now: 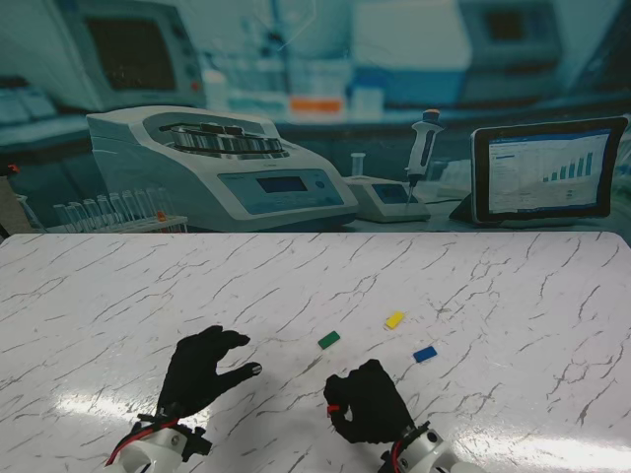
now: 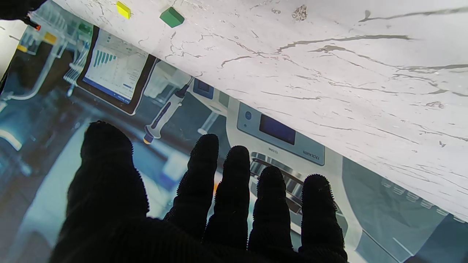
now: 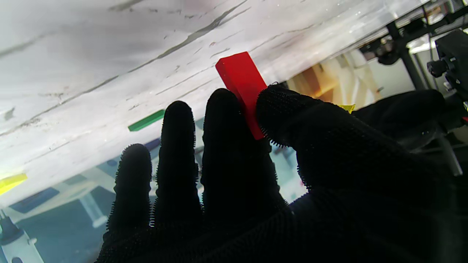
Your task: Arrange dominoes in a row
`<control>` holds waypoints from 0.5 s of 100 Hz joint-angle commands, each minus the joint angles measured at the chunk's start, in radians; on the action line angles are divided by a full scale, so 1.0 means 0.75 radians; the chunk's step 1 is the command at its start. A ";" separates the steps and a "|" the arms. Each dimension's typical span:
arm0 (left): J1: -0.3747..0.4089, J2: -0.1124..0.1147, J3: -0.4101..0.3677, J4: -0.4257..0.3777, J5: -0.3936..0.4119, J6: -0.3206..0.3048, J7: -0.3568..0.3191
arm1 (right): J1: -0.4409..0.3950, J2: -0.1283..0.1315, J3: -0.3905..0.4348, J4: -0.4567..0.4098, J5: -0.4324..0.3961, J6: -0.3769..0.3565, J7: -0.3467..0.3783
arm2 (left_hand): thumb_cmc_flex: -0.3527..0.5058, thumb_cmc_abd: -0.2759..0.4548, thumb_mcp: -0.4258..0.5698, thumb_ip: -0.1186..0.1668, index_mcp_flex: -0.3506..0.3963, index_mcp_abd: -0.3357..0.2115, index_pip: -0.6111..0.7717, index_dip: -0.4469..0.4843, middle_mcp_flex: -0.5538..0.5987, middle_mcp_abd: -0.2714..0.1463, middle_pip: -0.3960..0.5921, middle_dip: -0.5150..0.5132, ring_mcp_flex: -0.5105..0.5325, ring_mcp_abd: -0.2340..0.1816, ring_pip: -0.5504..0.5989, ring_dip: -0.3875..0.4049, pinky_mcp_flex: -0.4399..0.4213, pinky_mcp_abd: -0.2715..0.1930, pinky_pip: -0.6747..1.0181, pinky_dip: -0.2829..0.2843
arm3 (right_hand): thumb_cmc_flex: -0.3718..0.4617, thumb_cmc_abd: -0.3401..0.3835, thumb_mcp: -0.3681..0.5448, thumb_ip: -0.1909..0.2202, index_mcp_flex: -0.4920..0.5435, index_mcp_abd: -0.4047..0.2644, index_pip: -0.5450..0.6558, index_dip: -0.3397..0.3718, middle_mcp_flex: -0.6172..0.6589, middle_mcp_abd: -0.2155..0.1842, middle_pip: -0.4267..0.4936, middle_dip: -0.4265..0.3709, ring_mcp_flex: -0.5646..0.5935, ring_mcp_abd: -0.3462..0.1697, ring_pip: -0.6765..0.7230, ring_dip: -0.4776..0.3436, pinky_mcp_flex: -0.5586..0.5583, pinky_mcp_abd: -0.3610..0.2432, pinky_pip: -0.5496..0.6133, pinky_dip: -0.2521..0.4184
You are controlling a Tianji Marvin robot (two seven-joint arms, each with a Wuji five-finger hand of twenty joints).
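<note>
The white marbled tabletop (image 1: 513,296) lies broad and mostly bare, with wide open surface toward its far edge and toward both side edges; the far edge meets a printed laboratory backdrop (image 1: 246,168). Three small dominoes lie flat in the middle of the tabletop, well apart from each other: a green domino (image 1: 328,340), a yellow domino (image 1: 394,319) to its right and slightly farther from me, and a blue domino (image 1: 425,354) nearest the right hand.

The right hand (image 1: 370,404) sits close to the near edge, its fingers (image 3: 223,120) curled. In the right wrist view the thumb presses a red domino (image 3: 241,80) against the index finger, so the piece is pinched at its lower half and its free end juts out beyond the fingertips. It is a plain, flat, bright red rectangular block with sharp edges.

The left hand (image 1: 202,370), also near the near edge, holds nothing; its fingers are spread, thumb set apart.
</note>
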 commanded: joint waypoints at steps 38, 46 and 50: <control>0.015 -0.007 0.003 -0.010 -0.017 -0.027 -0.014 | -0.008 -0.007 -0.003 -0.002 0.037 0.011 0.082 | -0.014 -0.001 -0.026 -0.020 0.032 -0.040 0.007 0.018 0.018 -0.016 0.014 0.015 0.016 -0.010 0.019 0.003 -0.003 -0.028 0.009 0.005 | 0.104 0.077 -0.108 -0.134 -0.053 0.008 -0.025 -0.051 -0.044 0.025 -0.072 -0.002 -0.063 0.005 -0.026 -0.018 -0.054 0.030 -0.012 -0.020; 0.015 -0.007 0.003 -0.011 -0.017 -0.026 -0.015 | -0.011 -0.005 0.001 -0.007 0.038 0.012 0.093 | -0.014 0.002 -0.026 -0.020 0.033 -0.040 0.007 0.018 0.020 -0.019 0.015 0.015 0.017 -0.011 0.019 0.003 -0.003 -0.029 0.009 0.006 | 0.107 0.077 -0.113 -0.137 -0.054 0.009 -0.029 -0.053 -0.045 0.026 -0.076 -0.001 -0.067 0.007 -0.028 -0.018 -0.054 0.030 -0.013 -0.020; 0.016 -0.007 0.002 -0.012 -0.018 -0.026 -0.015 | -0.012 -0.005 0.002 -0.008 0.039 0.010 0.098 | -0.015 0.002 -0.027 -0.020 0.032 -0.039 0.007 0.018 0.019 -0.019 0.015 0.015 0.016 -0.012 0.018 0.002 -0.004 -0.029 0.009 0.006 | 0.108 0.077 -0.115 -0.140 -0.054 0.012 -0.034 -0.056 -0.045 0.027 -0.078 0.000 -0.067 0.007 -0.028 -0.018 -0.055 0.030 -0.013 -0.020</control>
